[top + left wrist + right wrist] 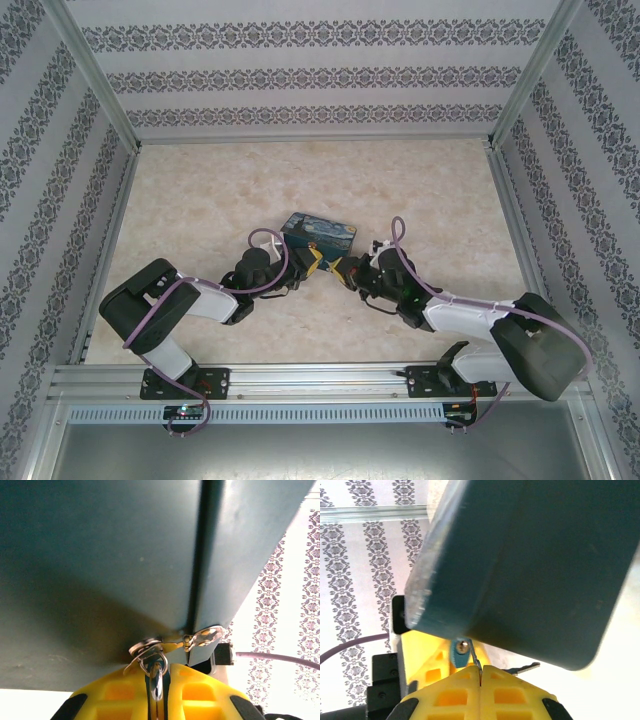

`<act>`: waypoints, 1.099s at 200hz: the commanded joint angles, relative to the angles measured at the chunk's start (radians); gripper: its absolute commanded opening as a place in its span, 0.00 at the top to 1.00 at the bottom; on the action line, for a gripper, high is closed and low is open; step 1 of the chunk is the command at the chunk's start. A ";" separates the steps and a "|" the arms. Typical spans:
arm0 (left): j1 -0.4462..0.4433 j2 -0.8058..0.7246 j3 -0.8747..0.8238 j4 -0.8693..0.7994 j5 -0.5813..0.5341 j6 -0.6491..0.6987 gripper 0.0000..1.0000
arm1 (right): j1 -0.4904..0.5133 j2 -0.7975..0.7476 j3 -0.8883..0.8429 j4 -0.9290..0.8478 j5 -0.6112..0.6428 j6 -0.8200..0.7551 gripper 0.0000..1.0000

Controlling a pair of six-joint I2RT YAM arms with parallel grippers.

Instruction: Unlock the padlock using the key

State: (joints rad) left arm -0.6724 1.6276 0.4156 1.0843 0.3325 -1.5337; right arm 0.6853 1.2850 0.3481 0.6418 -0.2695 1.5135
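The padlock [156, 676] hangs from the metal hasp [202, 637] on the dark teal side of the painted box [318, 232]. Its thin shackle loops through the hasp ring. My left gripper [159, 674] is shut on the padlock's blue body, its yellow fingers [200, 692] pressed on both sides. In the right wrist view the padlock's blue end [457, 653] shows just under the box. My right gripper [481, 669] is shut on the key [476, 661], a slim metal strip slanting up to that blue end. The two grippers, left [311, 262] and right [346, 270], meet in front of the box.
The box stands mid-table on a pale marbled surface [200, 200]. A second slim dark metal piece [525, 669] sticks out to the right of my right fingertips. Patterned walls [300, 80] and an aluminium frame [100, 250] enclose the table. A purple cable [280, 658] runs close to the box.
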 commanded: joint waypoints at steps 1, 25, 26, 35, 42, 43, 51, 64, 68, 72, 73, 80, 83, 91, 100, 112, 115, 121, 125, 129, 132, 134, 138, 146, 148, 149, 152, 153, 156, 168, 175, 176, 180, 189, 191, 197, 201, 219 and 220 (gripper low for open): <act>0.003 -0.031 0.013 0.020 0.000 0.027 1.00 | 0.007 0.012 0.034 0.013 0.007 -0.019 1.00; 0.004 -0.031 0.011 0.022 -0.002 0.027 1.00 | 0.009 0.018 0.039 0.014 0.007 -0.019 1.00; 0.004 -0.031 0.011 0.022 -0.002 0.027 1.00 | 0.009 0.018 0.040 0.014 0.008 -0.019 1.00; 0.004 -0.031 0.011 0.023 -0.002 0.027 1.00 | 0.008 0.021 0.042 0.014 0.006 -0.019 1.00; 0.004 -0.031 0.012 0.023 -0.003 0.025 1.00 | 0.010 0.024 0.043 0.017 0.007 -0.019 1.00; 0.004 -0.031 0.011 0.023 -0.003 0.026 1.00 | 0.010 0.024 0.043 0.017 0.007 -0.019 1.00; 0.003 -0.031 0.012 0.025 -0.001 0.024 1.00 | 0.012 0.028 0.044 0.019 0.006 -0.019 1.00; 0.004 -0.031 0.015 0.026 0.000 0.020 1.00 | 0.013 0.034 0.048 0.023 0.003 -0.021 1.00; 0.002 -0.031 0.015 0.029 0.000 0.020 1.00 | 0.014 0.036 0.049 0.025 0.004 -0.020 1.00; 0.003 -0.031 0.015 0.029 0.001 0.018 1.00 | 0.014 0.038 0.050 0.026 0.003 -0.020 1.00; 0.003 -0.032 0.014 0.029 0.001 0.017 1.00 | 0.014 0.038 0.050 0.027 0.003 -0.020 1.00; 0.004 -0.031 0.016 0.031 0.003 0.016 1.00 | 0.016 0.042 0.049 0.029 0.003 -0.019 1.00; 0.004 -0.031 0.016 0.033 0.003 0.016 1.00 | 0.016 0.042 0.052 0.029 0.003 -0.019 1.00; 0.004 -0.034 0.017 0.030 0.004 0.016 1.00 | 0.017 0.046 0.052 0.033 0.003 -0.019 1.00; 0.004 -0.035 0.018 0.027 0.007 0.018 1.00 | 0.018 0.047 0.055 0.033 0.003 -0.020 1.00; 0.004 -0.040 0.016 0.023 0.006 0.021 1.00 | 0.018 0.048 0.058 0.034 0.003 -0.019 1.00; 0.003 -0.040 0.016 0.022 0.005 0.021 1.00 | 0.018 0.047 0.059 0.035 0.003 -0.019 1.00; 0.004 -0.040 0.015 0.020 0.007 0.023 1.00 | 0.018 0.047 0.060 0.034 0.004 -0.019 1.00; 0.004 -0.041 0.015 0.020 0.006 0.023 1.00 | 0.019 0.046 0.060 0.033 0.003 -0.020 1.00; 0.004 -0.041 0.014 0.020 0.005 0.024 1.00 | 0.018 0.046 0.060 0.034 0.004 -0.021 1.00; 0.004 -0.041 0.014 0.019 0.005 0.024 1.00 | 0.019 0.046 0.060 0.035 0.004 -0.021 1.00; 0.004 -0.041 0.013 0.019 0.005 0.024 1.00 | 0.019 0.046 0.060 0.035 0.004 -0.021 1.00; 0.004 -0.040 0.012 0.017 0.004 0.026 1.00 | 0.018 0.045 0.060 0.034 0.003 -0.020 1.00; 0.004 -0.041 0.011 0.017 0.003 0.025 1.00 | 0.019 0.042 0.059 0.032 0.005 -0.021 1.00; 0.004 -0.040 0.011 0.017 0.003 0.026 1.00 | 0.018 0.041 0.059 0.032 0.004 -0.021 1.00; 0.004 -0.040 0.011 0.016 0.002 0.027 1.00 | 0.018 0.041 0.059 0.032 0.004 -0.021 1.00; 0.003 -0.040 0.010 0.016 0.002 0.026 1.00 | 0.019 0.039 0.058 0.029 0.005 -0.021 1.00; 0.003 -0.039 0.011 0.016 0.002 0.026 1.00 | 0.019 0.039 0.057 0.030 0.005 -0.021 1.00; 0.003 -0.038 0.011 0.016 0.002 0.027 1.00 | 0.018 0.037 0.058 0.028 0.006 -0.021 1.00; 0.003 -0.037 0.010 0.016 0.002 0.026 1.00 | 0.017 0.028 0.051 0.018 0.010 -0.022 1.00; 0.004 -0.038 0.009 0.014 -0.002 0.024 1.00 | 0.016 0.021 0.046 0.012 0.012 -0.021 1.00; 0.004 -0.039 0.008 0.014 -0.002 0.024 1.00 | 0.016 0.020 0.044 0.011 0.013 -0.021 1.00; 0.004 -0.038 0.008 0.013 -0.004 0.024 1.00 | 0.015 0.017 0.041 0.007 0.015 -0.021 1.00; 0.004 -0.040 0.005 0.009 -0.008 0.022 1.00 | 0.013 0.009 0.034 -0.003 0.018 -0.019 1.00; 0.004 -0.041 0.004 0.007 -0.008 0.022 1.00 | 0.012 0.008 0.033 -0.005 0.018 -0.020 1.00; 0.004 -0.042 0.003 0.002 -0.010 0.022 1.00 | 0.011 0.005 0.028 -0.010 0.020 -0.020 1.00; 0.004 -0.043 0.004 0.000 -0.011 0.023 1.00 | 0.011 0.001 0.026 -0.013 0.021 -0.020 1.00; 0.003 -0.043 0.005 -0.005 -0.011 0.023 1.00 | 0.010 -0.012 0.019 -0.033 0.024 -0.025 1.00; 0.003 -0.043 0.005 -0.006 -0.012 0.023 1.00 | 0.010 -0.013 0.019 -0.035 0.024 -0.024 1.00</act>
State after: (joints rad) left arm -0.6678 1.6157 0.4156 1.0756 0.3256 -1.5337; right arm 0.6964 1.3071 0.3782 0.6147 -0.2687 1.5116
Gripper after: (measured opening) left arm 0.107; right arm 0.064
